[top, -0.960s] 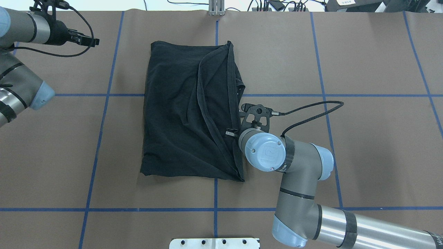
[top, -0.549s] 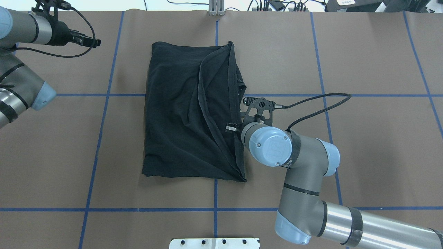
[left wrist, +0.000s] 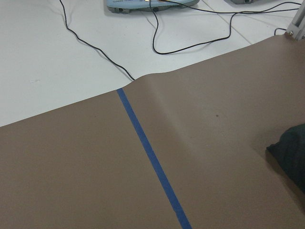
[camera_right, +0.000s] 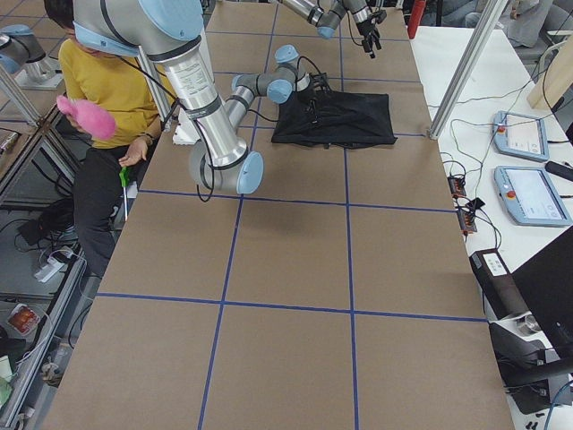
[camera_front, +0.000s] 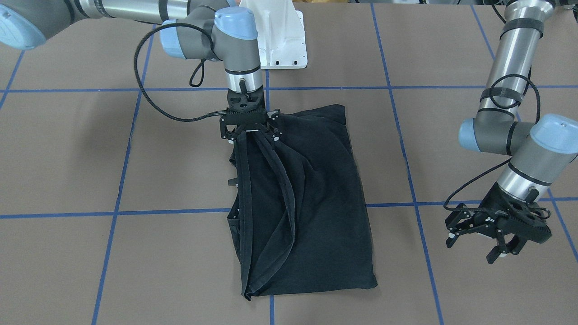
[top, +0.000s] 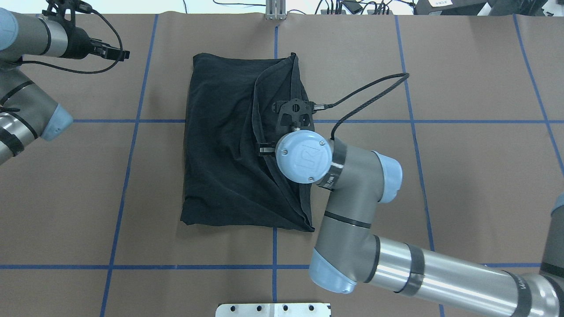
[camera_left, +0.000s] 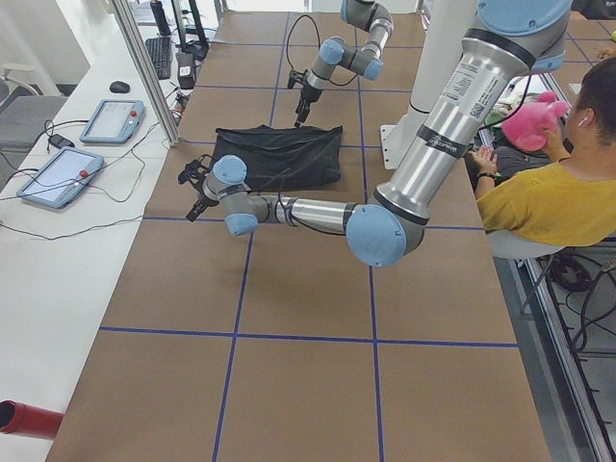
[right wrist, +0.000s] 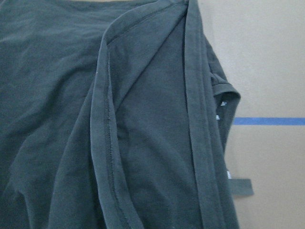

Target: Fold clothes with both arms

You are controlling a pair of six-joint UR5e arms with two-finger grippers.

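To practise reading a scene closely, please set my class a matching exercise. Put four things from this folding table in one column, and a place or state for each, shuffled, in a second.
Column one
1. black two-finger right gripper
2. black two-finger left gripper
3. black cotton T-shirt
4. white metal mounting base

Column two
A. lies on the brown table, across blue tape lines
B. open and empty, over bare table, apart from the T-shirt
C. at the robot's side of the table
D. open above the T-shirt's edge

Pairs: 1-D, 2-B, 3-A, 4-C
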